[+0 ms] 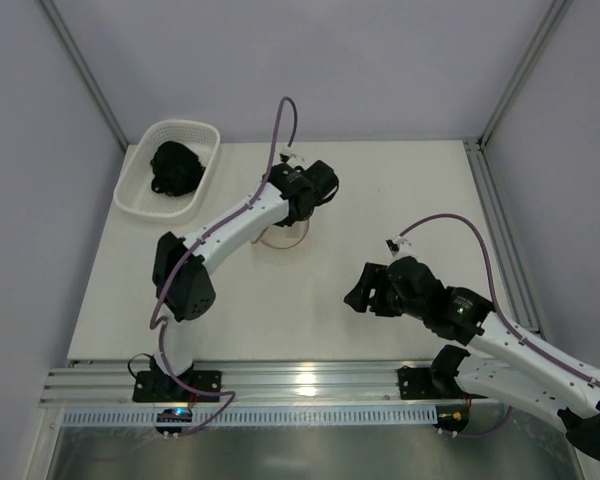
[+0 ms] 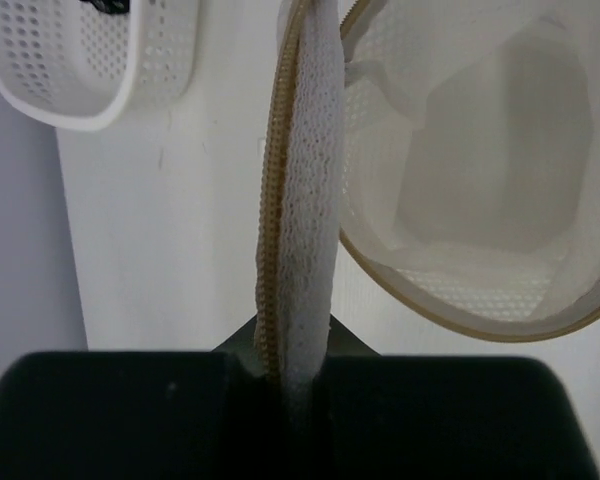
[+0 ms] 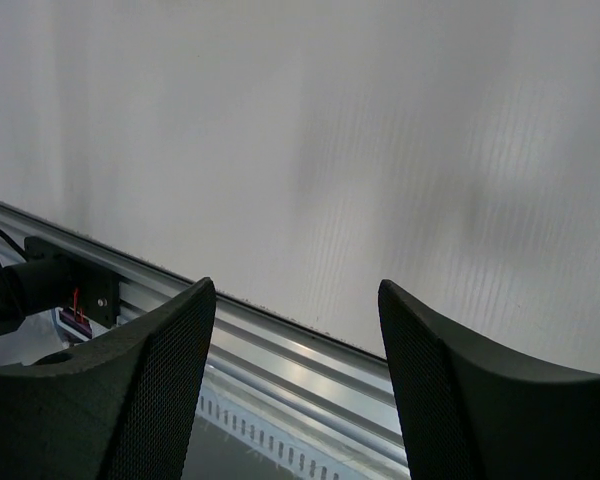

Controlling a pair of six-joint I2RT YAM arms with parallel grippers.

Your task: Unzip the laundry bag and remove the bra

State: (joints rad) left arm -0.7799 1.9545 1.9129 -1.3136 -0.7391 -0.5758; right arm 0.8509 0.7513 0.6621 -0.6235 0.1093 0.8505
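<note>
basket (image 1: 130, 197): far-left corner of tabletop (image 1: 380, 190), black bra (image 1: 175, 168) inside
left gripper (image 2: 295, 378): clenched on laundry bag (image 2: 305, 220)
laundry bag: unzipped, mid-tabletop, zipper rim pinched between left jaws
right gripper (image 3: 295, 345): released, nearer right edge, well apart from bag

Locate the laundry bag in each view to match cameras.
Top external: laundry bag just above centre, partly hidden under the left arm.
Left wrist: laundry bag fills centre and right, open, one half pinched in the left gripper.
Right wrist: not in view.
Shared landmark: white basket, upper left in top external and left wrist.
</note>
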